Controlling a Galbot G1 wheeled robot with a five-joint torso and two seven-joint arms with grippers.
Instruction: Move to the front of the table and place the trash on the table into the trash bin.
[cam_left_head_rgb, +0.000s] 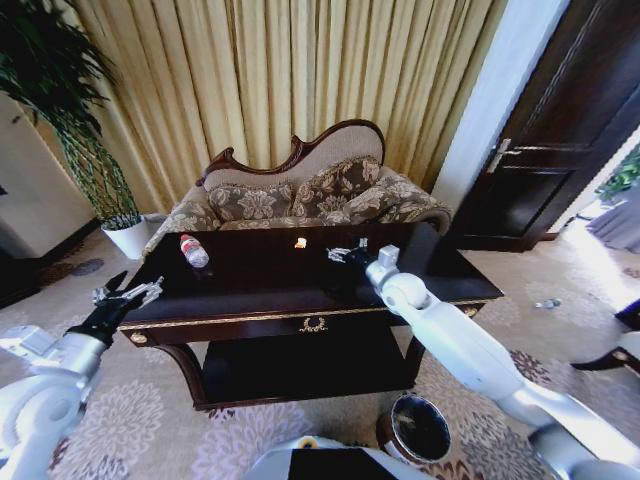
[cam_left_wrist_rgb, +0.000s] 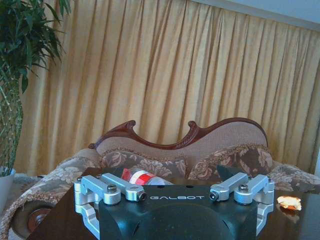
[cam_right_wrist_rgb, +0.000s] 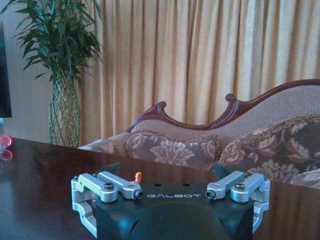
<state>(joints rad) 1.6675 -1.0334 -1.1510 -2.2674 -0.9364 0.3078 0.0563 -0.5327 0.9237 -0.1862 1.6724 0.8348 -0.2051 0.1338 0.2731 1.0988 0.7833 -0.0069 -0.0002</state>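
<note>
The long dark-brown table with its gold emblem stands in front of me. One pale yellow scrap of trash lies near the table's far edge, and it is also seen from the left wrist as trash. My right gripper hovers open over the tabletop, just right of the scrap. In its own view the right gripper holds nothing, and a small orange bit peeks out just beyond it. My left gripper is open and empty at the table's left end. The round dark trash bin stands on the carpet near my base.
A plastic bottle with a red label lies on the table's left part. A patterned sofa stands right behind the table, before tan curtains. A potted plant is at the back left and a dark door at the right.
</note>
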